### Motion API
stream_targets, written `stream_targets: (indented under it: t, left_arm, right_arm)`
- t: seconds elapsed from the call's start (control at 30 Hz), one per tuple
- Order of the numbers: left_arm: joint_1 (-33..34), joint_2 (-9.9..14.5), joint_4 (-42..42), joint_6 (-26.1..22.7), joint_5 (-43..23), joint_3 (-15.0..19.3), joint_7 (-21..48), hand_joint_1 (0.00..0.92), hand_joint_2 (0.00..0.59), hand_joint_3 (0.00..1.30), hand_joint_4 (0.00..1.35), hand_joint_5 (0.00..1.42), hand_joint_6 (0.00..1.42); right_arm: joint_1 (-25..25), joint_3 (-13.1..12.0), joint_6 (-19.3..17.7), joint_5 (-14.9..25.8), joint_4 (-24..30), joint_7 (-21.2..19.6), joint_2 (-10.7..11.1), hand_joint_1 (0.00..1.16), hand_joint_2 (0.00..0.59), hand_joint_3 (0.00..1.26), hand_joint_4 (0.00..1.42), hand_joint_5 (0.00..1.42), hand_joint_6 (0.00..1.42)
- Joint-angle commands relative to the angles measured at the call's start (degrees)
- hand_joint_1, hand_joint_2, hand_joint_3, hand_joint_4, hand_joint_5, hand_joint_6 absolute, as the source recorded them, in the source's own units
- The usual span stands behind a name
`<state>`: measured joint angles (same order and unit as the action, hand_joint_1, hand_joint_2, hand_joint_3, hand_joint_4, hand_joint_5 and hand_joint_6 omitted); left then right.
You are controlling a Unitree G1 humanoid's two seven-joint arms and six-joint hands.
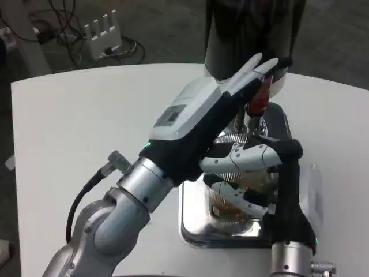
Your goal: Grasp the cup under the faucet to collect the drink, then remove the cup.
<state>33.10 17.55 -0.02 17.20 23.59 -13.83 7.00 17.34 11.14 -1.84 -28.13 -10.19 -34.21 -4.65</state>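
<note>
A clear ribbed cup (pixel 229 175) is held above the metal drip tray (pixel 193 226) below the faucet (pixel 253 122); an amber tint shows low in the cup. My right hand (pixel 258 164) comes in from the lower right, its white and black fingers wrapped around the cup. My left arm crosses from the lower left, and my left hand (pixel 199 109) lies with its fingers stretched straight onto the red tap handle (pixel 259 98). The left hand hides the cup's far side and most of the faucet.
The dark, tall drink dispenser (pixel 253 32) stands on the back part of the tray. White table surface (pixel 86 121) spreads to the left. Cables and a white router (pixel 102 32) lie on the floor beyond.
</note>
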Motion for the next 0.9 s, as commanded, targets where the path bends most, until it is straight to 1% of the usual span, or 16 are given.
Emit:
stream_targets:
  t: [0.03, 0.1, 0.2, 0.3, 0.33, 0.4, 0.53, 0.63, 0.7, 0.83, 0.9]
  left_arm:
    - [-3.21, 0.16, -3.05, -1.05, -0.76, 1.37, 0.55, 0.0, 0.077, 0.1, 0.0, 0.13, 0.15]
    - [-4.21, 0.2, -4.4, -1.2, -0.89, 1.68, 0.62, 0.0, 0.072, 0.06, 0.0, 0.09, 0.14]
    - [-6.18, 0.36, -6.47, -0.97, -1.21, 2.15, 1.0, 0.0, 0.072, 0.0, 0.0, 0.05, 0.12]
    - [-8.47, 0.23, -8.13, -0.65, -1.56, 2.73, 0.8, 0.0, 0.072, 0.0, 0.0, 0.02, 0.09]
    - [-9.3, 0.16, -8.69, -0.53, -1.77, 2.91, 0.73, 0.0, 0.072, 0.0, 0.0, 0.0, 0.08]
    - [-11.18, -0.03, -9.92, 0.18, -2.18, 3.26, 0.35, 0.0, 0.07, 0.0, 0.0, 0.0, 0.04]
    - [-19.0, -1.48, -14.16, 3.17, -2.4, 4.25, -2.64, 0.0, 0.074, 0.0, 0.0, 0.0, 0.01]
    - [-25.1, -2.05, -17.26, 5.23, -2.27, 5.76, -4.78, 0.0, 0.074, 0.0, 0.0, 0.0, 0.0]
    - [-28.23, -1.64, -18.46, 6.04, -2.63, 6.99, -5.01, 0.0, 0.073, 0.0, 0.0, 0.0, 0.0]
    - [-30.98, -0.25, -19.18, 7.23, -2.74, 8.91, -4.18, 0.0, 0.073, 0.0, 0.0, 0.0, 0.0]
    - [-32.79, 1.66, -19.46, 8.75, -2.16, 10.26, -3.78, 0.0, 0.073, 0.0, 0.0, 0.0, 0.0]
  right_arm:
    - [-3.01, 1.05, -1.32, -0.86, 3.56, -1.03, -1.37, 0.93, 0.126, 0.79, 0.92, 1.14, 1.3]
    - [-4.58, 1.55, -1.55, -1.28, 4.77, -0.76, -0.88, 0.94, 0.108, 0.81, 0.94, 1.16, 1.34]
    - [-6.55, 2.0, -2.0, -1.43, 6.48, 0.03, -0.07, 0.94, 0.107, 0.82, 0.95, 1.18, 1.38]
    - [-7.95, 2.32, -2.26, -1.88, 7.94, 0.5, 0.54, 0.94, 0.107, 0.83, 0.95, 1.18, 1.39]
    - [-8.57, 2.45, -2.34, -1.96, 8.61, 0.72, 0.7, 0.93, 0.098, 0.83, 0.95, 1.18, 1.4]
    - [-10.17, 2.67, -2.74, -1.97, 10.33, 1.09, 0.75, 0.93, 0.096, 0.83, 0.95, 1.18, 1.4]
    - [-14.37, 4.19, -3.52, -2.46, 14.28, 1.68, 0.61, 0.93, 0.096, 0.83, 0.95, 1.17, 1.41]
    - [-16.45, 5.26, -3.85, -2.64, 16.22, 2.9, 0.84, 0.93, 0.098, 0.83, 0.95, 1.17, 1.41]
    - [-17.89, 5.99, -4.19, -2.7, 18.01, 3.65, 0.99, 0.93, 0.097, 0.84, 0.95, 1.17, 1.41]
    - [-20.16, 7.35, -4.51, -2.7, 21.44, 5.56, 1.47, 0.93, 0.097, 0.84, 0.95, 1.17, 1.41]
    - [-21.8, 7.88, -4.62, -2.42, 24.0, 6.92, 1.81, 0.93, 0.096, 0.84, 0.95, 1.17, 1.41]
